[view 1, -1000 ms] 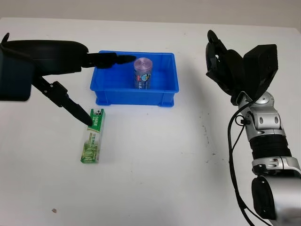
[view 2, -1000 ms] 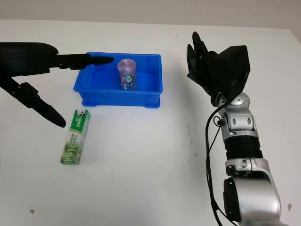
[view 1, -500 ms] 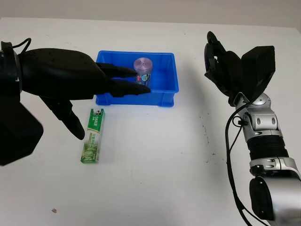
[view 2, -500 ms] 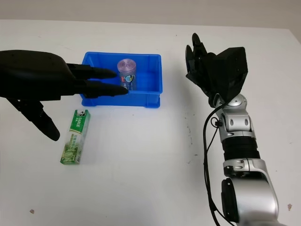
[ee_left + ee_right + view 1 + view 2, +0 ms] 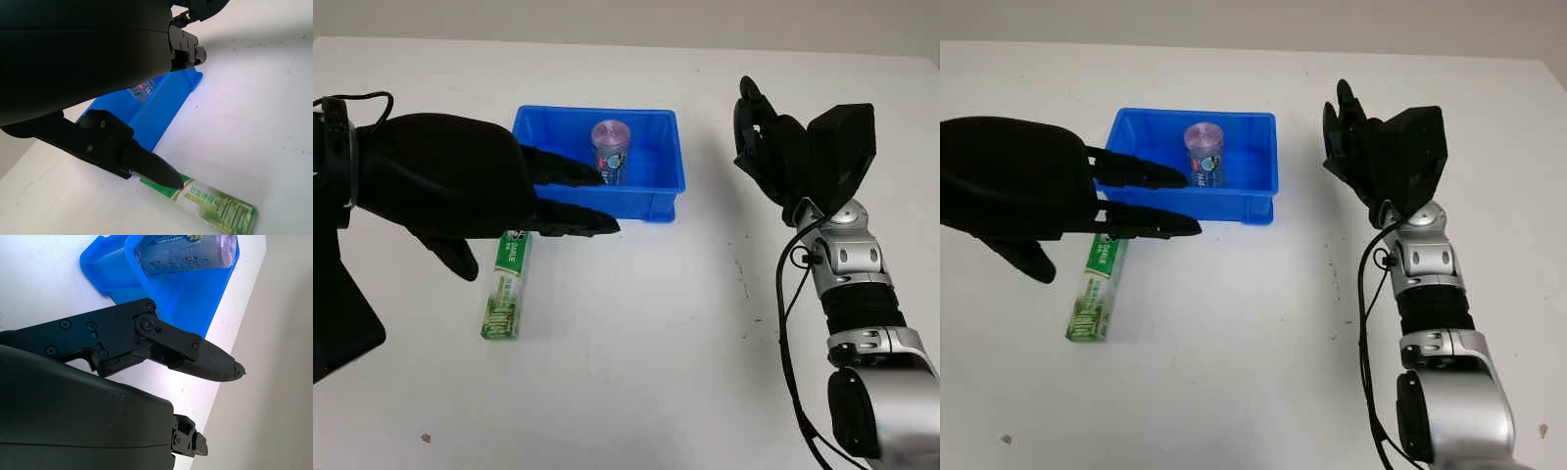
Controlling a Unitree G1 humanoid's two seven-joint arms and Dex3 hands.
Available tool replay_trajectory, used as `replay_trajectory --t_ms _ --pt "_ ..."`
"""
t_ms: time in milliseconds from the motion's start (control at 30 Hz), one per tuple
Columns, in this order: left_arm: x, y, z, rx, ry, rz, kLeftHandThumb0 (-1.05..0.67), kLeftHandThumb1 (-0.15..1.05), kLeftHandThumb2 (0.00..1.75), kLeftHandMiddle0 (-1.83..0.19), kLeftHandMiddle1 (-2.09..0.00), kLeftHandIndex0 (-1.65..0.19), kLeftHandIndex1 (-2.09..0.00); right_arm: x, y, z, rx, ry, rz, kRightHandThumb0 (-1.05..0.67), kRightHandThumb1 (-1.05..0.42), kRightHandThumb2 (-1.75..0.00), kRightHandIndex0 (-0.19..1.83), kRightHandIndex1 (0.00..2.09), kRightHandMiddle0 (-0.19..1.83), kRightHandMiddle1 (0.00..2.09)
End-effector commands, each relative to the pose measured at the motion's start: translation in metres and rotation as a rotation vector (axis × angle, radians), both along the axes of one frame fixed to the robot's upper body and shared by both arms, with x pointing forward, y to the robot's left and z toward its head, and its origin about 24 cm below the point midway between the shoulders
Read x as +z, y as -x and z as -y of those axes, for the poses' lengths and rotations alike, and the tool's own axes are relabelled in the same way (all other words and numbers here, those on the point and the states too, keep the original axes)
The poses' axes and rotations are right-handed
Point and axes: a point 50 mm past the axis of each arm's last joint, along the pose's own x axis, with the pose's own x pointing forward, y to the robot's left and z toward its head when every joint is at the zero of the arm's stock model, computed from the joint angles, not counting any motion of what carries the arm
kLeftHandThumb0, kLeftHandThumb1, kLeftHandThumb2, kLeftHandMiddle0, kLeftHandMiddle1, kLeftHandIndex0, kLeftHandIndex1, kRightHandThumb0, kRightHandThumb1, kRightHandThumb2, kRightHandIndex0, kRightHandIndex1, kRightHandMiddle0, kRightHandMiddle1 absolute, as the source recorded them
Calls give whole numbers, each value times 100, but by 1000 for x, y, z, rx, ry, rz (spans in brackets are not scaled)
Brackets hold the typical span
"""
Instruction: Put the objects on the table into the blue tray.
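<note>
Left hand [image 5: 480,186] open, hovering over the left of the white worktop [image 5: 656,343], holding nothing; fingers [image 5: 573,224] stretched toward the tray's front wall, thumb pointing down beside the box. Green box [image 5: 506,287] flat on the worktop just in front of the tray's left corner, outside it, its far end tucked under the hand. From the left wrist, a fingertip [image 5: 156,170] just above the box's [image 5: 215,205] far end; contact cannot be told.

Blue tray [image 5: 661,191] further back, centre-left, holding one can [image 5: 611,150] with a pinkish top, seen upright from the head cameras. From the right wrist, same can [image 5: 186,252] seen along its side, label toward the camera, against the tray's [image 5: 195,298] wall.

Right hand [image 5: 773,147] raised well to the right of the tray, above the worktop, open and holding nothing, touching nothing. From its wrist camera, one finger [image 5: 195,357] extended across the picture toward the tray. Silver forearm rising from the bottom right, with a black cable alongside.
</note>
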Motion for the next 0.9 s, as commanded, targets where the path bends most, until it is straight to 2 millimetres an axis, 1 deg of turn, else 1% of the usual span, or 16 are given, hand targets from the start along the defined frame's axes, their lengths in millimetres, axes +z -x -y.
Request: replay_trajectory --t_ms 0,67,133,300,367,533,600,633,667,700,767,867 --pt "-2 0 -3 1 -48 17 -3 98 9 -6 -6 -9 -10 6 -2 -1 -1 -3 23 -68 -105 -81 -19 0 -19 0" --pt "-8 -2 -4 -11 -72 26 -3 102 10 -7 -6 -9 -10 7 -2 -1 -5 -3 25 -68 -105 -81 -19 0 -19 0" --pt "-11 -3 -6 -22 -78 33 -4 103 10 -7 -6 -10 -10 7 -2 -1 -9 -3 23 -69 -105 -81 -19 0 -19 0" --pt "-20 -7 -10 -23 -75 -3 -9 99 6 -8 -6 -10 -9 7 -1 1 -18 -2 25 -69 -105 -80 -19 0 -19 0" --pt "-22 -8 -11 -17 -71 -19 -8 99 6 -9 -6 -10 -9 8 -1 2 -20 5 29 -69 -105 -80 -19 0 -19 0" --pt "-27 -10 -11 -2 -69 -54 -4 104 8 -9 -6 -10 -9 8 -1 3 -21 -4 27 -66 -105 -80 -19 0 -19 0" --pt "-29 -10 -11 23 -71 -88 -19 100 6 -7 -5 -8 -8 8 -1 3 -19 -3 30 -65 -105 -80 -19 0 -19 0" --pt "-31 -10 -11 36 -68 -112 -29 97 4 -6 -5 -7 -7 8 -1 3 -18 -3 32 -66 -105 -80 -19 0 -19 0" --pt "-34 -10 -11 43 -66 -130 -44 90 2 -6 -5 -7 -7 8 -1 2 -19 -2 31 -68 -105 -79 -19 0 -19 0" --pt "-35 -10 -11 47 -64 -140 -51 87 2 -6 -5 -7 -7 8 -1 2 -21 -2 31 -68 -105 -79 -19 0 -19 0" --pt "-39 -10 -12 56 -49 -167 -56 82 2 -7 -5 -8 -7 8 -1 2 -22 -1 28 -68 -105 -78 -19 0 -19 0" --pt "-45 -11 -14 71 -40 -203 -55 79 2 -9 -6 -9 -8 8 -1 2 -23 -1 28 -67 -105 -79 -19 0 -19 0"
